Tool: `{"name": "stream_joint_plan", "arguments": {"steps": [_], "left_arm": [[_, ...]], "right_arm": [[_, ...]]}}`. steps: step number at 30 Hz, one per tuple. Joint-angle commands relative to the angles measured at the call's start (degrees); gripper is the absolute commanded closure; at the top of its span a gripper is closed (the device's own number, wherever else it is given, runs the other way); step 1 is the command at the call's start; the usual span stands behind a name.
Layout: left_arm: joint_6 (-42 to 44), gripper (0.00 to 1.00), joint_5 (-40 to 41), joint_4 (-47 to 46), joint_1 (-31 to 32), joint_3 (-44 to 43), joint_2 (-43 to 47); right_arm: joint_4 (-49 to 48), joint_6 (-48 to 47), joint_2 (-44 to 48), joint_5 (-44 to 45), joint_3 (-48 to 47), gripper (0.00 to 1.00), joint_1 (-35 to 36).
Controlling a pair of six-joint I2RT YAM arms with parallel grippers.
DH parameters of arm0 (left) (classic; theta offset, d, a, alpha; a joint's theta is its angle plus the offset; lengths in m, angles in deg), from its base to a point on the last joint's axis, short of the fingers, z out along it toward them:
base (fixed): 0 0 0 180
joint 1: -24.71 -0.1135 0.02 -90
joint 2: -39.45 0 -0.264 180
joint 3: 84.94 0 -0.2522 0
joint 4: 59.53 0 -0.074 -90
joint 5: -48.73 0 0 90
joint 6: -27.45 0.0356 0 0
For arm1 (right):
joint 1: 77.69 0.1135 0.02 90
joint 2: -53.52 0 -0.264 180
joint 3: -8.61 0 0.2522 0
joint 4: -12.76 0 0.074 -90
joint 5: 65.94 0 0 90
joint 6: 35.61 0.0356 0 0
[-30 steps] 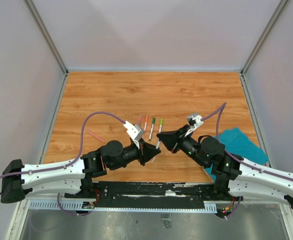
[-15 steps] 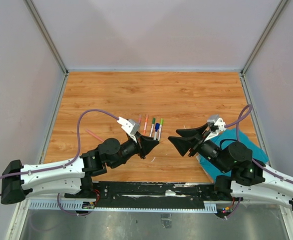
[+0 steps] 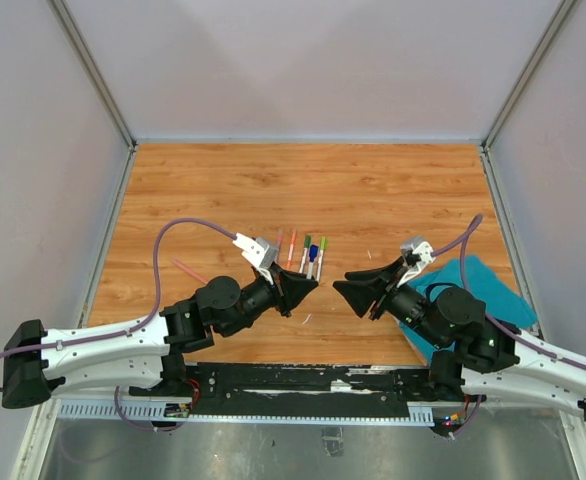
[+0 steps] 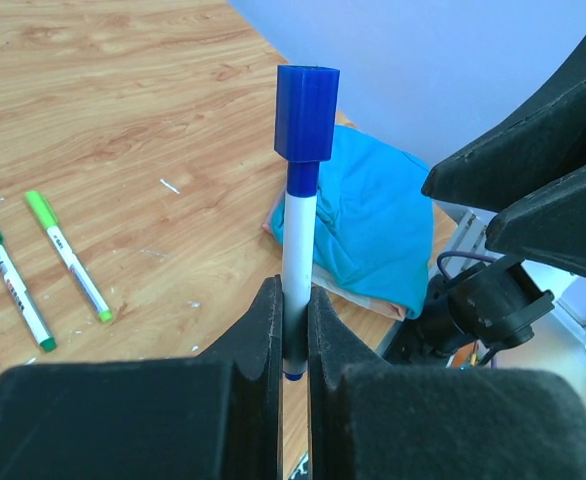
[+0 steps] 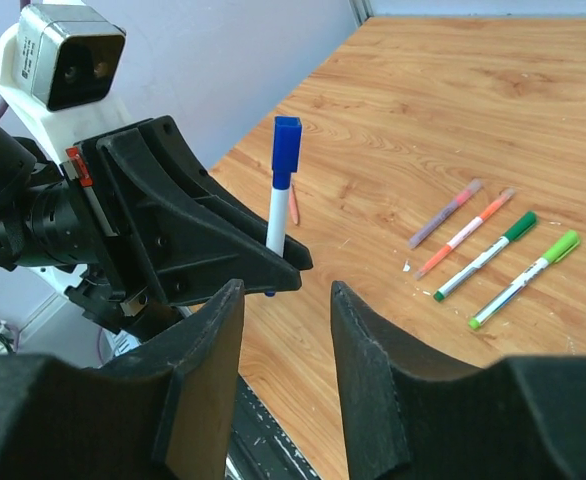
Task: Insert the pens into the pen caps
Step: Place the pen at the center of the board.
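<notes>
My left gripper (image 3: 306, 285) is shut on a dark blue pen (image 4: 298, 250) and holds it upright above the table. A dark blue cap (image 4: 306, 100) sits on the pen's top end. My right gripper (image 3: 351, 291) is open and empty, a short way to the right of the pen. In the right wrist view its jaws (image 5: 286, 295) stand partly open, with the capped pen (image 5: 280, 190) and the left gripper (image 5: 213, 240) just beyond. Purple (image 3: 280, 240), orange (image 3: 291, 245), dark green (image 3: 304, 253) and light green (image 3: 320, 258) capped pens lie in a row behind.
A pink pen (image 3: 188, 271) lies alone on the wooden table to the left. A teal cloth (image 3: 493, 285) lies at the right, partly under my right arm. Grey walls close the table on three sides.
One second ago both grippers met at the blue pen. My right gripper has since let go and drawn back to the right, jaws open. The left still holds the capped pen.
</notes>
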Motion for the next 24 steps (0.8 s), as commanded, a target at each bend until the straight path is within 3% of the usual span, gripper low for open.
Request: {"name": "stream_joint_plan", "arguments": {"steps": [1, 15, 24], "left_arm": [[0.1, 0.99, 0.6, -3.0, -0.2, -1.1, 0.9], [0.2, 1.0, -0.9, -4.5, -0.2, -0.6, -0.1], [0.3, 1.0, -1.1, -4.6, -0.2, -0.1, 0.2]], "right_arm": [[-5.3, 3.1, -1.9, -1.0, 1.2, 0.61, 0.8], [-16.0, 8.0, -13.0, -0.8, 0.1, 0.68, 0.8], [-19.2, 8.8, -12.8, 2.4, 1.4, 0.71, 0.8]]}}
